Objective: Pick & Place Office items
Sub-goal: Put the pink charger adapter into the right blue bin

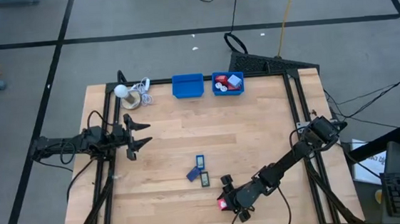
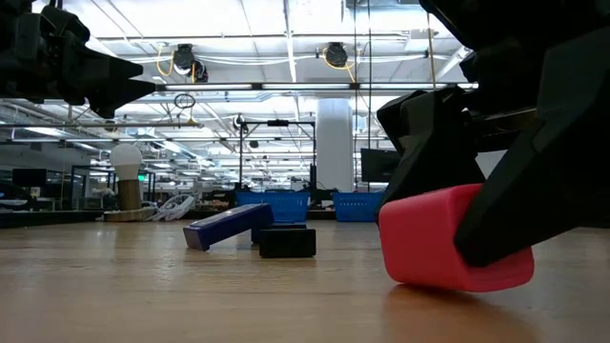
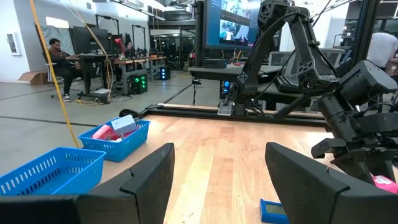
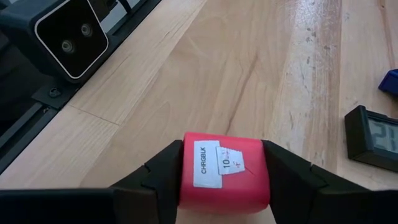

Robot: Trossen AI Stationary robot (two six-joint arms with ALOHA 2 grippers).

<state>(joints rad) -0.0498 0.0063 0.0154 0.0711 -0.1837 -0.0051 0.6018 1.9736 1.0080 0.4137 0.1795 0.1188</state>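
Observation:
A red block [image 4: 224, 177] with a white label lies near the table's front edge, and my right gripper [image 1: 226, 197] is shut on it. Toward the table's middle lie two dark blue rectangles [image 1: 199, 161] [image 1: 193, 173] and a small black display piece [image 1: 205, 178]. In the low view one blue rectangle [image 2: 227, 227] leans on the black piece [image 2: 287, 241]. My left gripper [image 1: 144, 133] hangs at the table's left side, level and open, with nothing between its fingers [image 3: 155, 174]. My right gripper pinches the red block by two opposite side faces [image 4: 186, 177], one finger on each. The fingers slant down at it from the table's far right. In the low view the block sits tilted, its lower edge [image 2: 457, 282] at the table top; whether it touches, I cannot tell.
Two blue bins [image 1: 188, 86] [image 1: 228, 83] stand at the far edge; the right one holds red and pale pieces. A white ball with a coiled cord [image 1: 131, 94] is at the far left. A black camera box [image 4: 62, 37] sits at the near edge, close to the red block.

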